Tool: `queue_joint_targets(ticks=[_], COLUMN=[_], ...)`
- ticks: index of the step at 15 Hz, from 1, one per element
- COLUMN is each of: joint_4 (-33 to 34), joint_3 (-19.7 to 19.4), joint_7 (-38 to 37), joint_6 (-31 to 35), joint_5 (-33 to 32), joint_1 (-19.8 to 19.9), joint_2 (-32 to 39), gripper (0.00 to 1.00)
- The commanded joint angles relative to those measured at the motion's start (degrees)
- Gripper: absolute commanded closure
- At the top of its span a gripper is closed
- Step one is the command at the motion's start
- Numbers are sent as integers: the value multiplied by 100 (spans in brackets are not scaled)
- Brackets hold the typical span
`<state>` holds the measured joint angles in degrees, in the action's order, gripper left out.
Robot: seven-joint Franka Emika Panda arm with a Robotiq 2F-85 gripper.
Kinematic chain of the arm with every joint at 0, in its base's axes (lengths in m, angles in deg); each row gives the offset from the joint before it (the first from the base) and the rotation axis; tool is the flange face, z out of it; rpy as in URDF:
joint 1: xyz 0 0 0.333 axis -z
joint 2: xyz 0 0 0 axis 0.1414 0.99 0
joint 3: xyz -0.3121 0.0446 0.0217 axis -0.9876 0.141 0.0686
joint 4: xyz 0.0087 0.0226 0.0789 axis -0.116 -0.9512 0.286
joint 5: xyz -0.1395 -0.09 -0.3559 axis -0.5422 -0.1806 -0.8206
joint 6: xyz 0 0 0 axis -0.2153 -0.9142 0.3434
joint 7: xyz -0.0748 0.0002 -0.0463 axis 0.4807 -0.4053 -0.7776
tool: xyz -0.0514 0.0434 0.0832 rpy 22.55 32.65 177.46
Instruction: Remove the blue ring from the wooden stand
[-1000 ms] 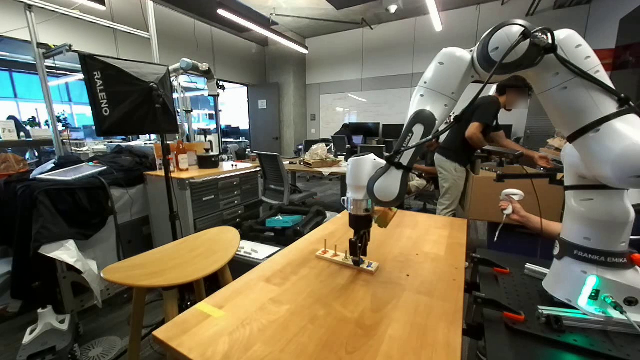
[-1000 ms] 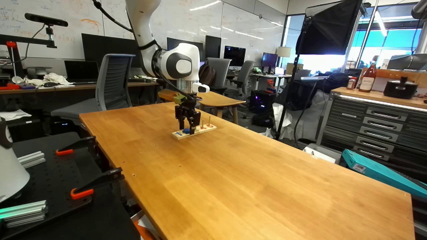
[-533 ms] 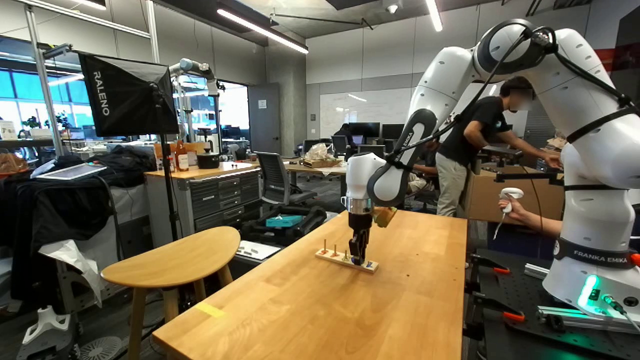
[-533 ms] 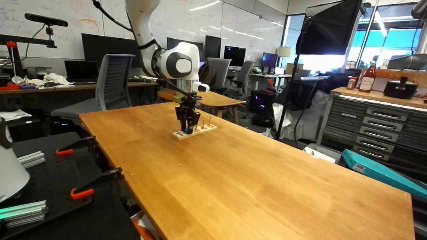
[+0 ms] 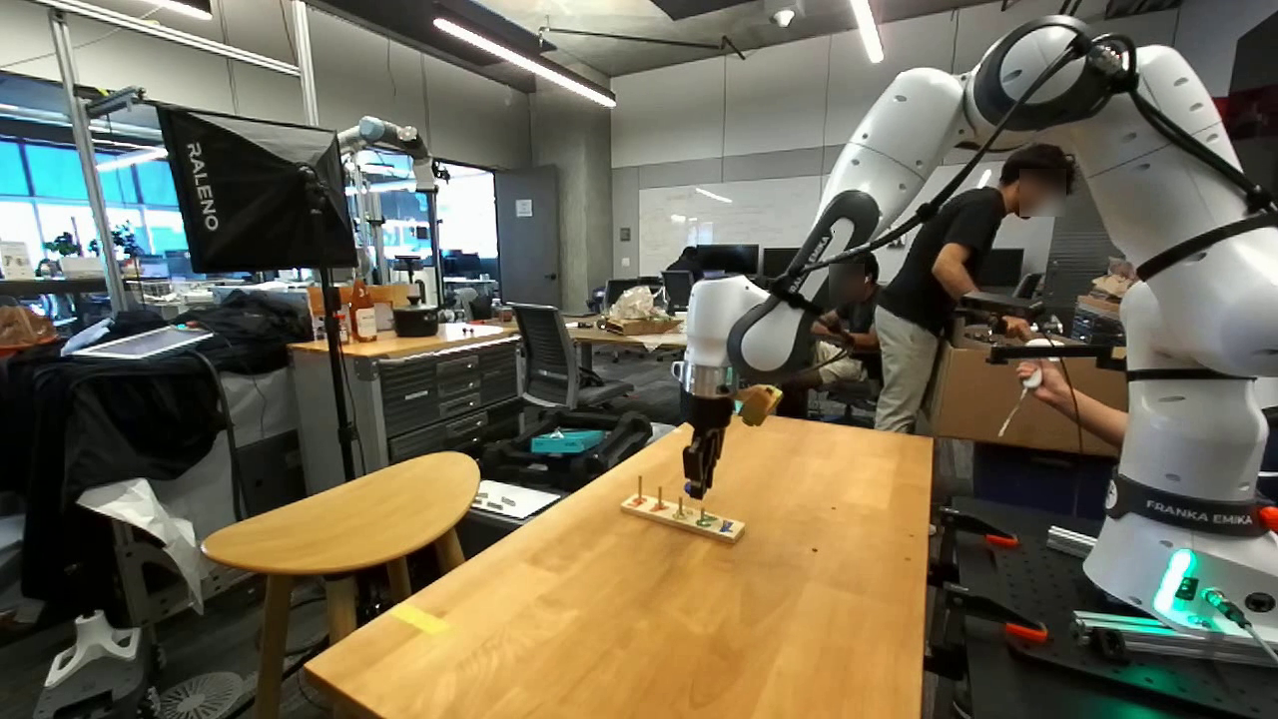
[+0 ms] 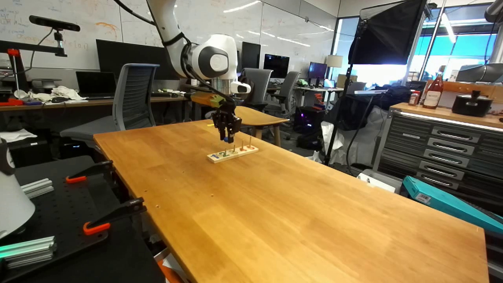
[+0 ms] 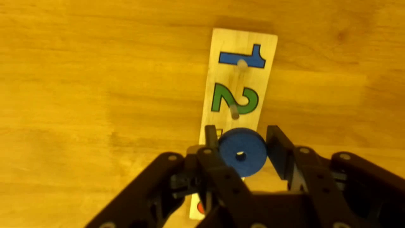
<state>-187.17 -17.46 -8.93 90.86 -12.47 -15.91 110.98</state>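
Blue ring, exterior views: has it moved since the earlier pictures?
Yes, upward: judged against the long wooden table in an exterior view, the blue ring has risen off the wooden stand.

In both exterior views, a long wooden table [image 5: 619,639] is stretching through the foreground, and a smaller wooden side table [image 5: 349,514] is standing near it. A drawer cabinet [image 5: 439,381] is standing near a grey office chair [image 5: 544,350] on dark grey flooring [image 5: 651,371]. Windows [image 5: 52,165] are glowing bluish beyond a black softbox [image 5: 255,195], while a strip light [image 5: 524,62] is shining from the ceiling [image 5: 589,18] above pale panelled walls [image 5: 679,130]. In an exterior view, a whiteboard [image 6: 220,23] is backing several monitors [image 6: 276,66], and a beige lamp [image 6: 334,61] is standing beyond.
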Motion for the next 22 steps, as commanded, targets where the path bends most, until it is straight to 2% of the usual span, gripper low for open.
queue_joint_targets(ticks=[1, 4, 9, 16, 17, 18, 22], joint_4=[-69, 52, -18, -103, -109, -126, -242], joint_3=[-100, -321, -674, -754, -735, -701, -511], joint_7=[49, 61, -77, -8, 15, 52, 416], joint_6=[-272, -456, -317, -171, -165, -169, -496], joint_5=[-107, -186, -554, -672, -664, -643, -686], joint_1=[93, 285, 468, 507, 496, 492, 425], joint_2=[-566, -518, -145, 274, 266, 209, -485], gripper=[82, 82, 82, 82, 32, 31, 2])
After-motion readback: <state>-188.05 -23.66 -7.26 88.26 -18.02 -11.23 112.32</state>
